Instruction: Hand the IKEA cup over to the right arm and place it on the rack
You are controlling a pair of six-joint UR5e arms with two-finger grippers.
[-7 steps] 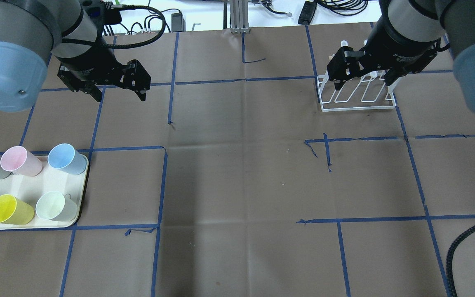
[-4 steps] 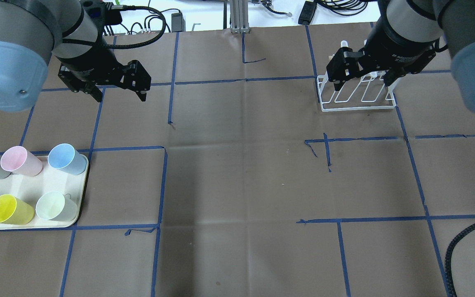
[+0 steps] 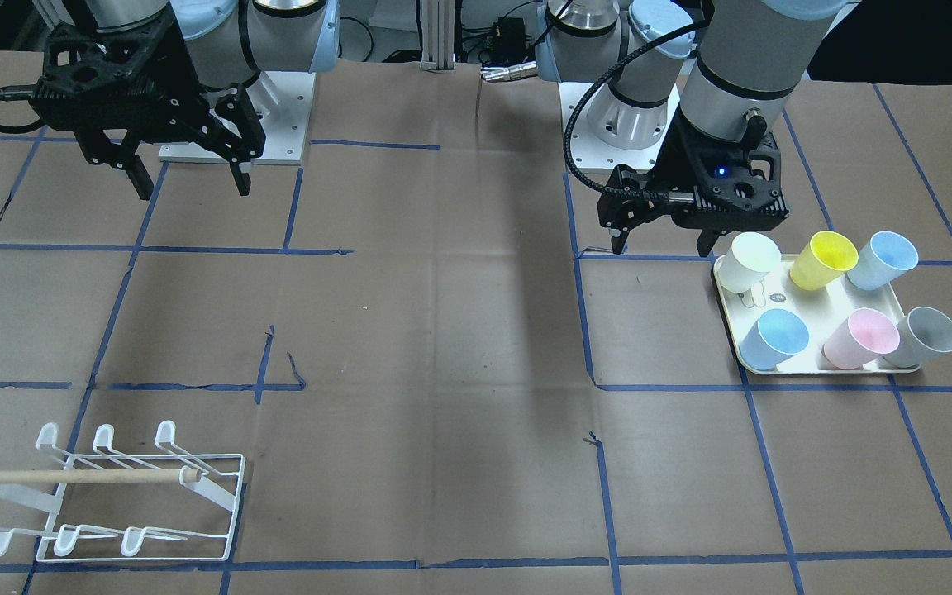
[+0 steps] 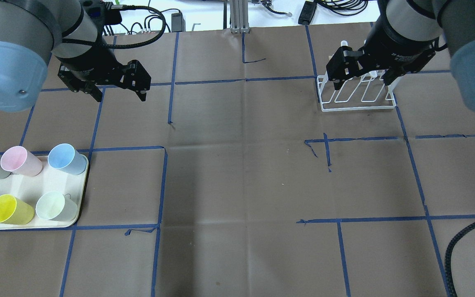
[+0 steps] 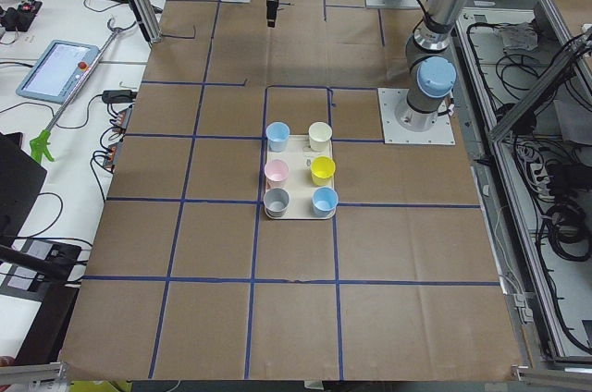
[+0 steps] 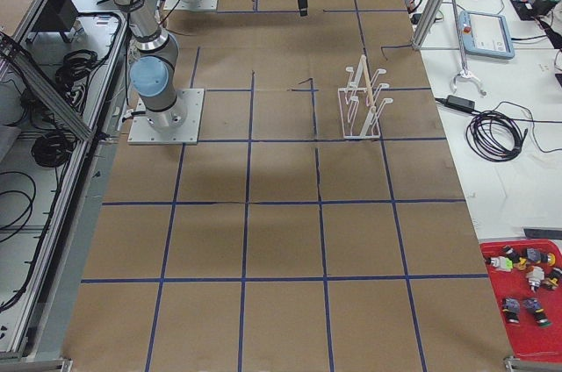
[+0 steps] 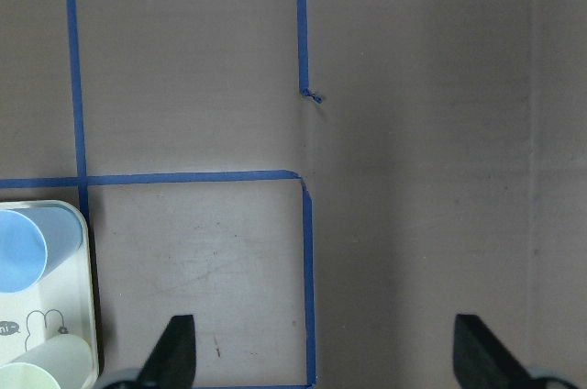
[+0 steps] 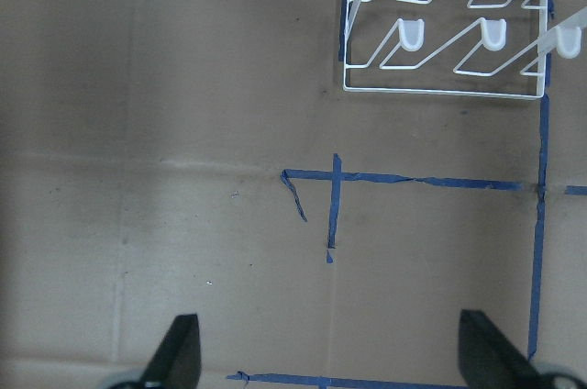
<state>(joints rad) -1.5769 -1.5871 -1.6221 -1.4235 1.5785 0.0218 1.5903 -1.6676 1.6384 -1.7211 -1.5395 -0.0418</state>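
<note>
Creased brown paper tabletop, white wire rack, tapered pastel cups

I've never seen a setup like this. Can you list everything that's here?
Cups: six; two blue, pink, grey, yellow, pale green; standing on the tray.
Tray: one, cream, on the robot's left.
Rack: one, white wire, on the robot's right, no cups on it.
Dowel: one, wooden, across the rack.
Table: one, brown with blue tape lines.
Left arm, right arm: silver-grey, pale blue caps.
Left fingers, right fingers: black, open, empty, above the table.
</note>
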